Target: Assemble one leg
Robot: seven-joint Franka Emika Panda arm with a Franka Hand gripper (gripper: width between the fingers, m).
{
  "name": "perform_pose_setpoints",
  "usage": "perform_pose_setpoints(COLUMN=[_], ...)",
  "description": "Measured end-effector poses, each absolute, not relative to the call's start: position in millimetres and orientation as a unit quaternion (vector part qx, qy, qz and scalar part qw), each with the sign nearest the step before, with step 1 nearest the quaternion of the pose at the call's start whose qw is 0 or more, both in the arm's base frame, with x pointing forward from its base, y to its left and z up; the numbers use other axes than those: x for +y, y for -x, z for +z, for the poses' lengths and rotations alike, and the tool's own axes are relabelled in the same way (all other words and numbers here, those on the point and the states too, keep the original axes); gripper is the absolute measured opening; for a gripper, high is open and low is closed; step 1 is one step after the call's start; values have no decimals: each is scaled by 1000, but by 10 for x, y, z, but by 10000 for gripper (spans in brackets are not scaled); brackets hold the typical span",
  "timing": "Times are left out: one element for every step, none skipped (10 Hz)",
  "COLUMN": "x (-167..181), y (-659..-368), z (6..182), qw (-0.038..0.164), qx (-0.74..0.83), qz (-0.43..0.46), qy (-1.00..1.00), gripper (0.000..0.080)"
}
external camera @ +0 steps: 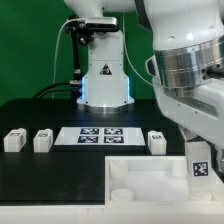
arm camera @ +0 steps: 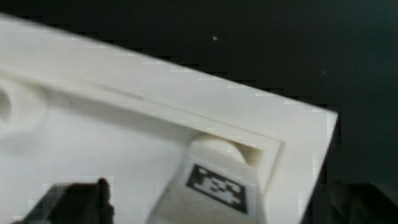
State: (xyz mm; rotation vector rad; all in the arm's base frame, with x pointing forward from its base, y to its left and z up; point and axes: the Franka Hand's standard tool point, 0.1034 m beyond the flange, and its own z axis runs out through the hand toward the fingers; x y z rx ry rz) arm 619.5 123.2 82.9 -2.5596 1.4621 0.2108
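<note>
My gripper [arm camera: 222, 212] is open around a leg [arm camera: 217, 185], a white post with a black-and-white tag. A dark finger [arm camera: 80, 205] shows on one side of it and the other at the opposite edge. The leg's far end stands in a round socket at a corner of the flat white tray-like part [arm camera: 125, 120]. In the exterior view the leg [external camera: 200, 160] stands under the arm at the tray's [external camera: 140, 180] corner on the exterior view's right. Three more legs lie on the table: two [external camera: 14, 140] [external camera: 42, 140] on the exterior view's left, one [external camera: 156, 141] nearer the arm.
The marker board [external camera: 100, 135] lies between the loose legs, behind the tray. The robot's base [external camera: 105, 80] stands at the back. Black table surface [arm camera: 267, 40] lies beyond the tray's edge.
</note>
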Motion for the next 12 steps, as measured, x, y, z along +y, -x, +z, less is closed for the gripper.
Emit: perform_pose_setpoints(x=[1232, 1230, 1227, 1214, 1174, 1162, 1178, 1185, 1182, 1194, 1184, 1179], y=[-6192, -6193, -6193, -6196, -6219, -6246, -6265, -6263, -6263, -6263, -6265, -6264], z=[823, 823, 822, 822, 828, 833, 828, 828, 827, 829, 828, 824], qw=[97, 100, 103, 106, 100, 89, 92, 94, 94, 96, 95, 94], qx=[457, 415, 368, 315, 242, 179, 159, 190, 188, 215, 278, 317], qz=[67, 62, 57, 51, 39, 27, 15, 19, 19, 22, 28, 32], qy=[882, 902, 922, 942, 964, 979, 983, 977, 978, 972, 956, 943], gripper=[634, 647, 649, 649, 649, 649, 649, 538, 538, 399, 314, 314])
